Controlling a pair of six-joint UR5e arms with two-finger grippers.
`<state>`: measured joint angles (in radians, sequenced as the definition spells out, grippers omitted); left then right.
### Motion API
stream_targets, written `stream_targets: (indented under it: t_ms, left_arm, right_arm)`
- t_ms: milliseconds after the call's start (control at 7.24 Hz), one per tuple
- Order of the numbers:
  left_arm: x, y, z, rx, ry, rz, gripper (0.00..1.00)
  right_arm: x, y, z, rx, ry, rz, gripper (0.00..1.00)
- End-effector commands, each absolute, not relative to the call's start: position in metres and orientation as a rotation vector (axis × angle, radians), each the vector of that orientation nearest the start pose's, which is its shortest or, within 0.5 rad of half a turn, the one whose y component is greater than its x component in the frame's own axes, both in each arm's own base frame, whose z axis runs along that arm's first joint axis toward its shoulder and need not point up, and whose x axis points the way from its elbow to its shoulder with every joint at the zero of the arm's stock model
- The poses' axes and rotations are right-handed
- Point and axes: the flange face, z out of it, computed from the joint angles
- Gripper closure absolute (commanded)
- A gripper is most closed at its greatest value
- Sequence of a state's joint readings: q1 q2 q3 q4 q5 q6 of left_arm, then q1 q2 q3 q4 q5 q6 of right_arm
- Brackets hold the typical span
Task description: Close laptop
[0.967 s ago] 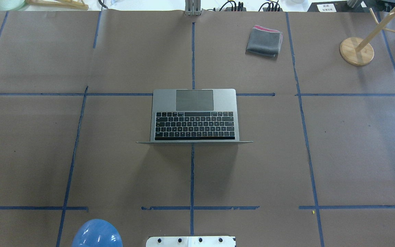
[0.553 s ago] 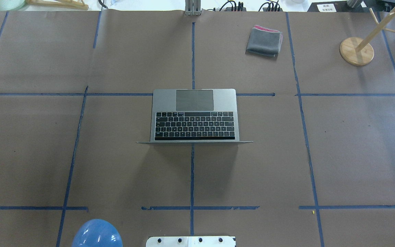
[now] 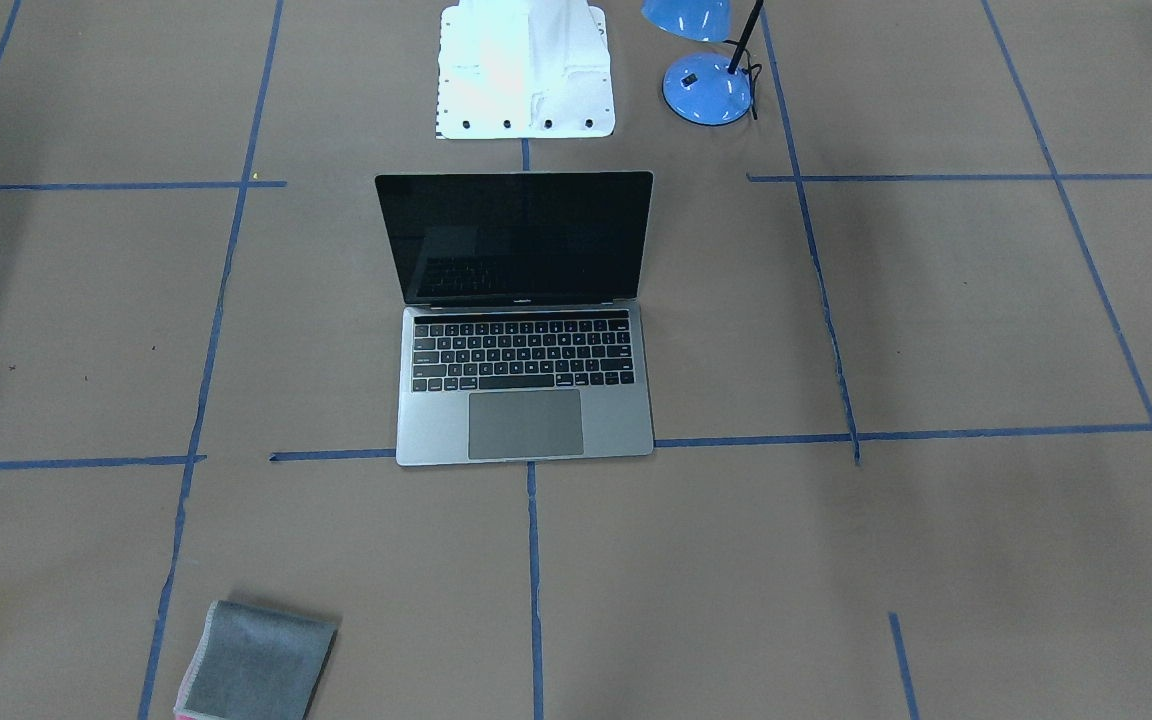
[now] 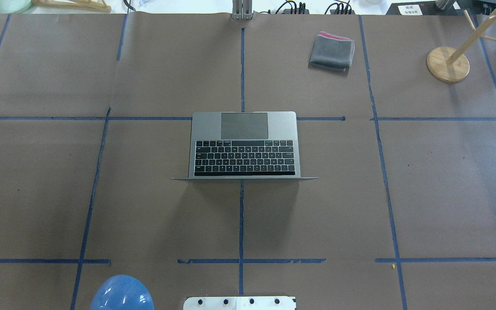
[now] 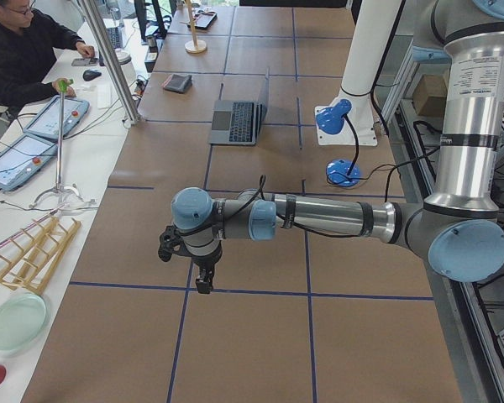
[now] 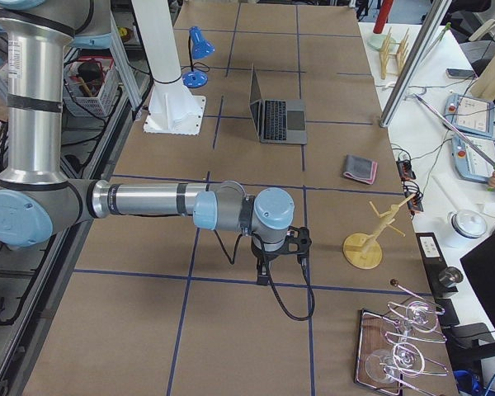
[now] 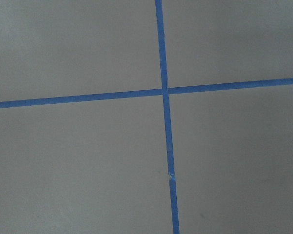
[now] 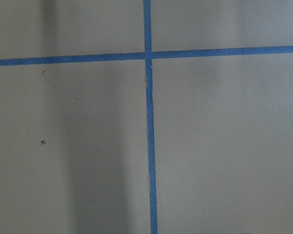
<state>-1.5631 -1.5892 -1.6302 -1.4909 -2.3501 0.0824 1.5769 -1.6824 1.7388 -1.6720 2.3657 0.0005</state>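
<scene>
The grey laptop [image 4: 244,146] stands open in the middle of the table, screen upright and black [image 3: 516,240], keyboard and trackpad facing away from the robot. It also shows in the exterior left view [image 5: 239,117] and the exterior right view [image 6: 276,115]. My left gripper [image 5: 200,277] hangs over the table far from the laptop, at the table's left end. My right gripper [image 6: 268,268] hangs over the table's right end. Neither shows in the overhead or front view, and both are open. Both wrist views show only brown paper and blue tape.
A folded grey cloth [image 4: 332,51] lies at the far right of the laptop. A blue desk lamp [image 3: 706,85] stands by the white robot base [image 3: 524,70]. A wooden stand [image 4: 448,63] is at the far right. A wooden rack [image 5: 29,252] lies off the far edge, toward the left.
</scene>
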Motion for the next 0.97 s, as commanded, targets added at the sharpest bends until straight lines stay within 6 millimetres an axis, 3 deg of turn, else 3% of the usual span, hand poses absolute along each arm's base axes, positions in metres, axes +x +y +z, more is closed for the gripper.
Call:
stream_targets:
  t_ms: [0, 415, 829]
  left_arm:
    - [-0.059, -0.5, 0.627, 0.042, 0.778, 0.091, 0.0]
    - [-0.059, -0.506, 0.62, 0.055, 0.778, 0.096, 0.0]
    - [-0.058, -0.51, 0.6, 0.088, 0.777, 0.103, 0.0]
  right_arm:
    - [0.065, -0.442, 0.632, -0.031, -0.796, 0.022, 0.0]
    - [0.065, -0.446, 0.621, -0.01, -0.795, 0.014, 0.0]
    - [0.064, -0.447, 0.608, 0.013, -0.804, 0.002, 0.0]
